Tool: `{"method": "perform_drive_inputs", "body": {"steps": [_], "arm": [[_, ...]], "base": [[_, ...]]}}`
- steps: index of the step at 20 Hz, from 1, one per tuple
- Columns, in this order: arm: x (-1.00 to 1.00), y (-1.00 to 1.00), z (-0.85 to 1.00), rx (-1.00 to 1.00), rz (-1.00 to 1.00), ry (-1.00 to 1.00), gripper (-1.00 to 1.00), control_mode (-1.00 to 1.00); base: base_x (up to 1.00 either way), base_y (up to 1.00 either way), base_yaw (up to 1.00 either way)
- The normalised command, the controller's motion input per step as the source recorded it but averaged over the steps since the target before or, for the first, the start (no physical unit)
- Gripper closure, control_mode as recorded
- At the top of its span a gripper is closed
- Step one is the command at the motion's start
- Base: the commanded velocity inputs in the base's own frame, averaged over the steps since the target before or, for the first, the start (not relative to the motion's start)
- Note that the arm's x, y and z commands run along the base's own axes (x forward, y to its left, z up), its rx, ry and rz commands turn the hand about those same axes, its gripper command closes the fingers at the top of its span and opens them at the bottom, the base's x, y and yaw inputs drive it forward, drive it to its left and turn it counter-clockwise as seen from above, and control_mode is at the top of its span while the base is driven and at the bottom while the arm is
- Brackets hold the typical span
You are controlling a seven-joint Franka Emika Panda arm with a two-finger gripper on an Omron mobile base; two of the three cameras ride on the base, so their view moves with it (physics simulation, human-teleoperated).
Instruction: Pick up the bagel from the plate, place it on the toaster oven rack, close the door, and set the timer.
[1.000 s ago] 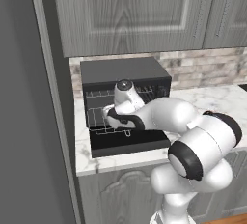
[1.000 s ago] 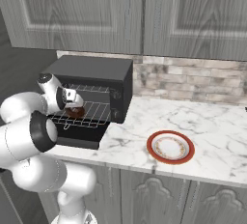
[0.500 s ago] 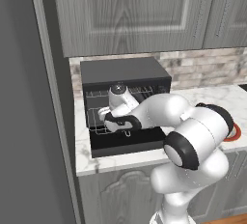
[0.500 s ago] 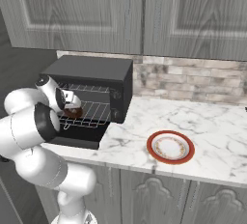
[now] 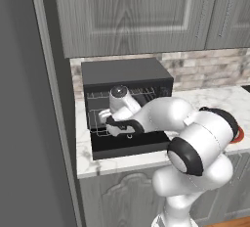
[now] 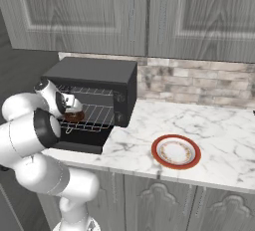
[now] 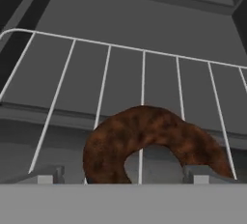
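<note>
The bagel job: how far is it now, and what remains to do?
Done: the bagel lies on the oven rack, and the plate on the counter is bare. In hand: the tool stands open around it. Left: pull back, close the door, set the timer.

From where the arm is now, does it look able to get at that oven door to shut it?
Probably yes. The door lies folded down, open, just below the tool, with nothing resting on it. The bagel sits on the toaster oven rack, so the tool must back out first.
</note>
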Motion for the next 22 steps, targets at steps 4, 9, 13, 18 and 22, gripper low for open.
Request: {"method": "perform_drive_inputs", "body": {"steps": [4,9,13,18,22], "arm": [[-0.88,0.0,0.28,0.12,-0.02,0.0,-1.0,-1.0],[-0.89,-0.08,0.49,0.17,-0.06,0.0,-1.0,-1.0],[-0.63,-0.19,0.31,0.1,-0.12,0.02,-1.0,-1.0],[-0.27,-0.52,0.15,0.01,-0.23,0.09,-1.0,-1.0],[-0.02,-0.74,0.01,0.0,-0.26,0.14,-1.0,-1.0]], "base": [[0.0,0.0,0.0],[0.0,0.0,0.0],[0.0,0.0,0.0],[0.0,0.0,0.0],[0.0,0.0,0.0]]}}
